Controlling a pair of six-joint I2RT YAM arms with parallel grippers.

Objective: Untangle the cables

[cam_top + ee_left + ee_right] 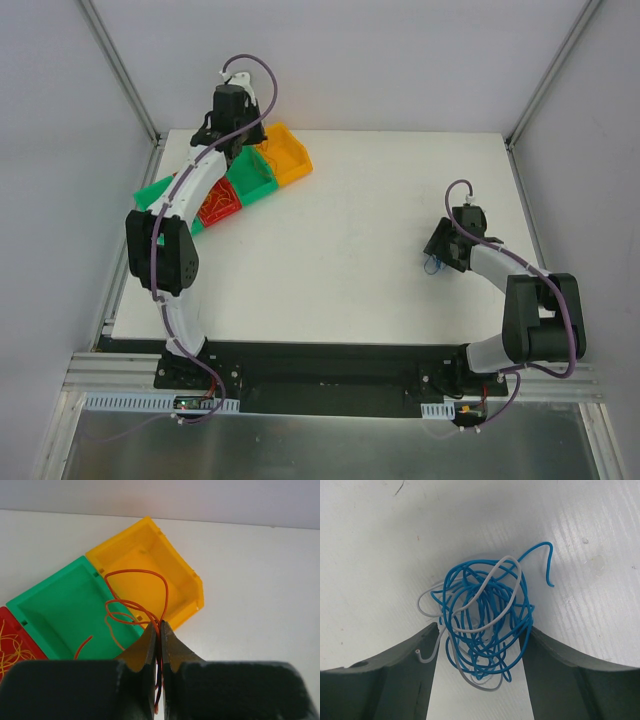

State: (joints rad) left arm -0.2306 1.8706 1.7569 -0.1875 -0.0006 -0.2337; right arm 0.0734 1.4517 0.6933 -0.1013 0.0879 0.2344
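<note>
Looping orange cables [137, 571], pinched in left claw [159, 626]

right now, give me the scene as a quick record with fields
left pincer: shut on orange wires, above the bins
right pincer: open, straddling blue and white tangle on table
bins: yellow bin, green bin, red bin side by side
red bin contents: thin yellow wires

White table [360, 260] enclosed by pale grey walls [350, 60] and aluminium posts [120, 68].
</note>
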